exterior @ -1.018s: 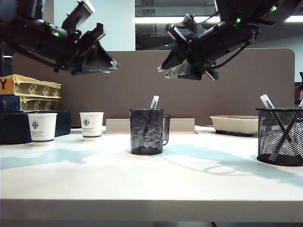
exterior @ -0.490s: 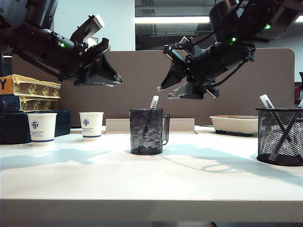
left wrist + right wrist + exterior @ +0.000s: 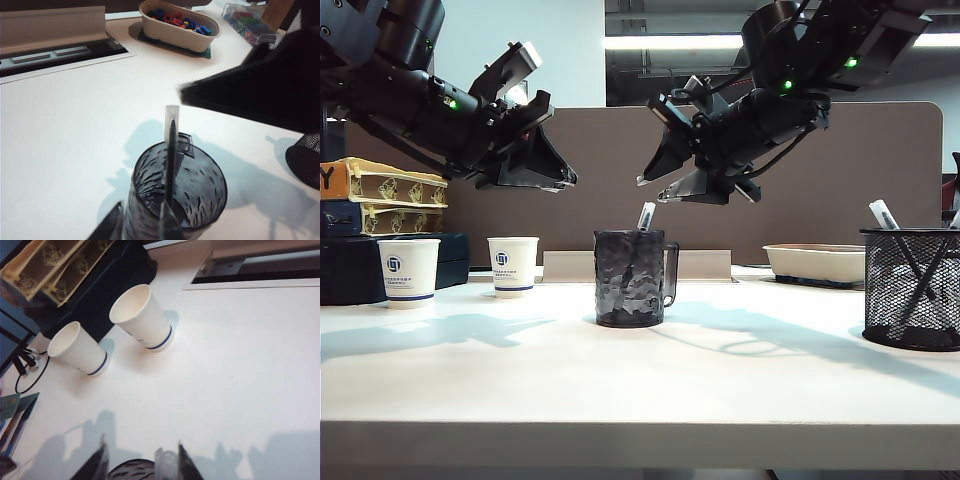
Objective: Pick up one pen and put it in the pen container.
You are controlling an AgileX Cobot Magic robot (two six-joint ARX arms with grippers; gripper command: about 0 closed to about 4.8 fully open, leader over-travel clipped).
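an office; brown desk partition [image 3: 620, 170]; ceiling strip light [image 3: 680, 42]; white desk [image 3: 640, 380].

Pen [image 3: 646, 216] in mug [image 3: 631, 278], table [image 3: 640, 380] centre; paper cups [image 3: 513, 266] left, pen container [image 3: 911, 288] right.

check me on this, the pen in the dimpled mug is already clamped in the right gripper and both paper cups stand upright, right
Not clamped. In the exterior view the right gripper hangs open above the pen, apart from it; the pen stands loose in the dimpled mug. Both paper cups do stand upright.
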